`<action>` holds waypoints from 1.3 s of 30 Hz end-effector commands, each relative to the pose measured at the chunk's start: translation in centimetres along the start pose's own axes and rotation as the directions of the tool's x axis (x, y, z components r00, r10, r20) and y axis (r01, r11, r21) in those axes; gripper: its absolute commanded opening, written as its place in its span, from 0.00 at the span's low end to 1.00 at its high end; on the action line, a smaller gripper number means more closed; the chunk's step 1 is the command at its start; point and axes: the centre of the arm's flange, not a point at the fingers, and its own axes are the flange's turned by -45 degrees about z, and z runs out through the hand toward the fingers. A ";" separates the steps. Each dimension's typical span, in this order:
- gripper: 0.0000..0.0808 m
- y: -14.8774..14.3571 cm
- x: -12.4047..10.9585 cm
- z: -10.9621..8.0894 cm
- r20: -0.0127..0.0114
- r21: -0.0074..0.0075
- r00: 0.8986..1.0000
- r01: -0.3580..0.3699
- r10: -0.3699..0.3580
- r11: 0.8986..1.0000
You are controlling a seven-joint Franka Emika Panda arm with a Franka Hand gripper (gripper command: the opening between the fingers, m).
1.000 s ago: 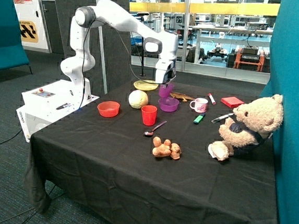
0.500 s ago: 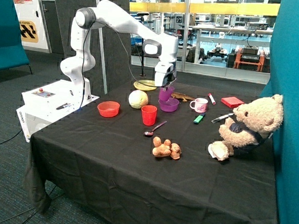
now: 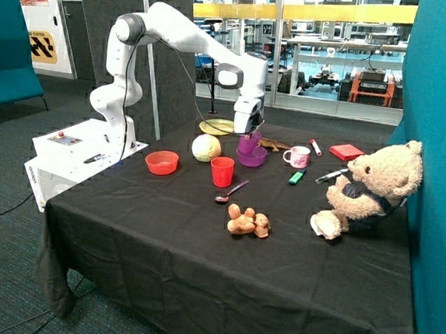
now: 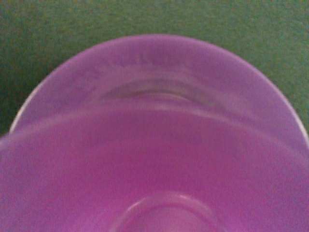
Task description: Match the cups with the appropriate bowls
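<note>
- The gripper [image 3: 248,135] hangs over the purple bowl [image 3: 252,157], closed on the purple cup [image 3: 248,143], which it holds by the rim.
- The purple cup is at the mouth of the purple bowl, still mostly above the bowl's rim; from the outside view I cannot tell whether its base touches the bowl's floor.
- In the wrist view the purple cup [image 4: 159,183] fills most of the picture, with the purple bowl [image 4: 159,63] showing as a wider rim around and behind it.
- The purple bowl stands toward the far edge of the table [image 3: 198,274], which is covered with a black cloth.
- The red cup [image 3: 222,172] stands upright on the cloth, nearer the front edge than the purple bowl, not in any bowl.
- The red bowl [image 3: 162,162] sits well apart from the red cup, toward the table edge beside the robot's base, and holds nothing.
- A pale round ball [image 3: 206,147] lies between the red bowl and the purple bowl.
- A yellow-green plate [image 3: 216,126] lies near the far edge, behind the ball.
- A white-and-pink mug [image 3: 297,156] stands beside the purple bowl, on the side toward the teddy bear [image 3: 370,188].
- A spoon [image 3: 231,192] lies just in front of the red cup.
</note>
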 end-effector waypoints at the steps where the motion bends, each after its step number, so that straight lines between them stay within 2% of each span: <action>1: 0.00 -1.5 1.2 1.0 -0.003 -0.003 0.999 0.038 -0.038 0.999; 10: 0.00 -2.3 2.1 1.0 -0.003 -0.003 0.998 0.069 -0.069 0.998; 27: 0.00 -1.8 0.3 3.8 -0.003 -0.003 0.997 0.075 -0.075 0.997; 39: 0.00 -1.1 -0.1 4.1 -0.003 -0.003 0.996 0.085 -0.085 0.996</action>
